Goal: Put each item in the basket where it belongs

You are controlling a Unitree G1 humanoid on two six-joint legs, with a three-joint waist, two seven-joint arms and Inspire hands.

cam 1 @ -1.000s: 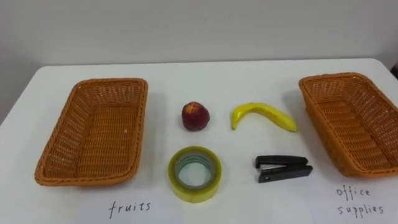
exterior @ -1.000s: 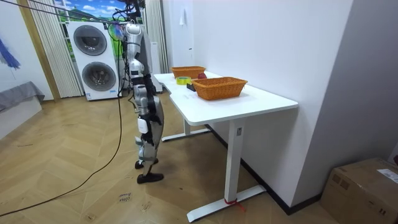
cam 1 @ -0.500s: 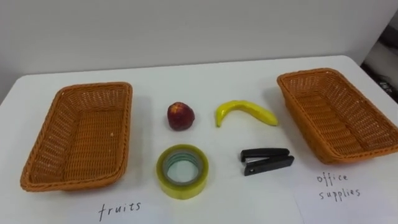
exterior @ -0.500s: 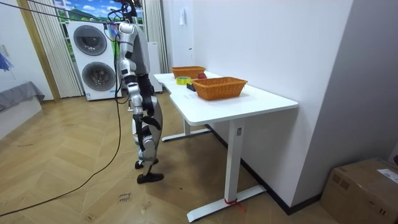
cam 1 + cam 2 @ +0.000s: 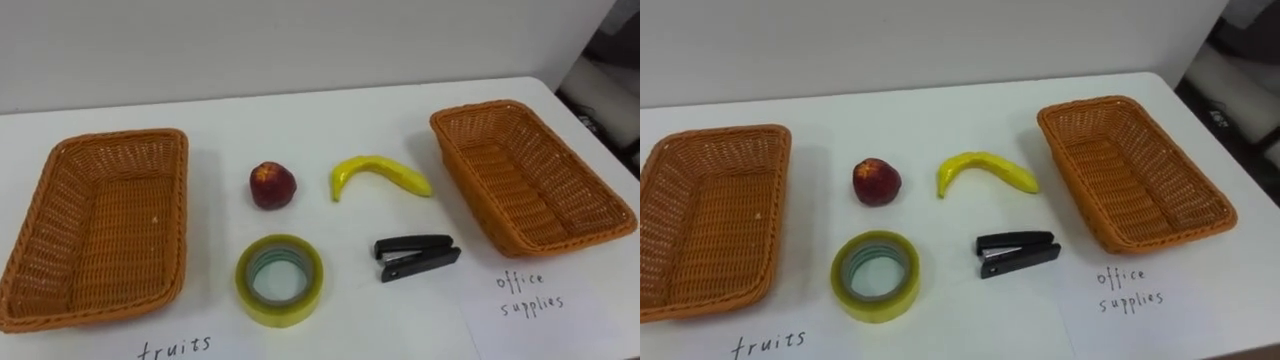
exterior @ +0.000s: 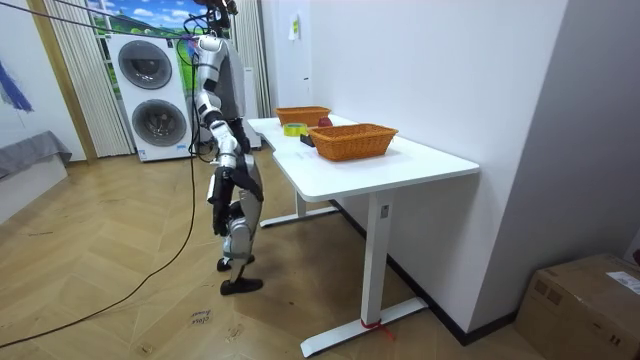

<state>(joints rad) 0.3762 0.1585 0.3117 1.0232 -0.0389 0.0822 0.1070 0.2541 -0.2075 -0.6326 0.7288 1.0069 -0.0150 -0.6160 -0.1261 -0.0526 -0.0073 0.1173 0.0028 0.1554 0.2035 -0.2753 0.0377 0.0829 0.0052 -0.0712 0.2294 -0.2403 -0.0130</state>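
Note:
On the white table (image 5: 330, 120) a red apple (image 5: 271, 185) and a yellow banana (image 5: 378, 174) lie side by side in the middle. In front of them are a roll of yellowish tape (image 5: 279, 279), lying flat, and a black stapler (image 5: 417, 257). An empty wicker basket (image 5: 120, 137) stands at the left above a paper reading "fruits" (image 5: 175, 347). A second empty wicker basket (image 5: 470, 190) stands at the right beside a paper reading "office supplies" (image 5: 530, 293). In the room view I stand at the table's long side, my right hand (image 6: 240, 143) low by the table edge.
The table's right edge (image 5: 590, 110) drops to the floor just past the right basket. In the room view, washing machines (image 6: 152, 95) stand behind me, the table (image 6: 400, 160) is against a white wall, and a cardboard box (image 6: 585, 300) sits at the room view's right.
The eye view has shifted, so everything sits further left in the picture: the camera's own move. In the room view my upper body has swayed beside the table. Nothing on the table moved.

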